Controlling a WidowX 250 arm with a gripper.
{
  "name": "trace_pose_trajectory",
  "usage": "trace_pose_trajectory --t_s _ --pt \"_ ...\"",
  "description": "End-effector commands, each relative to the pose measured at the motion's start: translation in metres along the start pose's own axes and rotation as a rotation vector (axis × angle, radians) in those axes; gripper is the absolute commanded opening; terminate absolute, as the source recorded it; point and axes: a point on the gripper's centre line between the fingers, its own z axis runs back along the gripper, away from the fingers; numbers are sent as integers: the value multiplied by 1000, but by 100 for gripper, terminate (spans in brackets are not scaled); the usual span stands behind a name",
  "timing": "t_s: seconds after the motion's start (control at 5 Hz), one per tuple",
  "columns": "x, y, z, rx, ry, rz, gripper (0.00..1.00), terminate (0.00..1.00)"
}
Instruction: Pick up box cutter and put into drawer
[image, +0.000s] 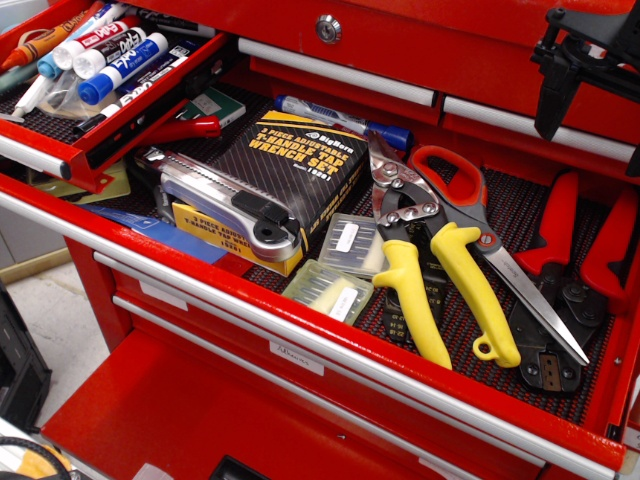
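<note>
1. Gripper (590, 70) hangs at the upper right of the frame as a dark, black shape against the red chest. I cannot tell whether its fingers stand wide or narrow, since only a dark outline shows; nothing appears to be held.
2. From there the box cutter (225, 200) lies well apart, down and to the left, left of centre in the frame. It rests on top of the black-and-yellow wrench set box (290, 165) inside the wide red drawer (300, 335).
3. Its long axis runs diagonally, from upper left down to lower right, with the round silver knob at the lower right end.
4. I judge the arm is parked high and not yet reaching; the next move needs a long travel leftward and down, with the fingers turned across that diagonal.
5. Target drawer (70, 150) sits pulled open at the upper left, already crowded with markers (110, 50).
6. Yellow-handled snips (440, 260) lie between gripper and cutter, so I would pass above them.
</note>
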Motion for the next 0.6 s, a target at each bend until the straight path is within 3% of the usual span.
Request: trace_pose_trajectory --t_s 0.0,0.2,0.4 --pt "0 0 0 0 0 0 100 0" --pt "4 25 13 170 45 133 100 0" --pt "-7 49 19 296 -9 390 100 0"
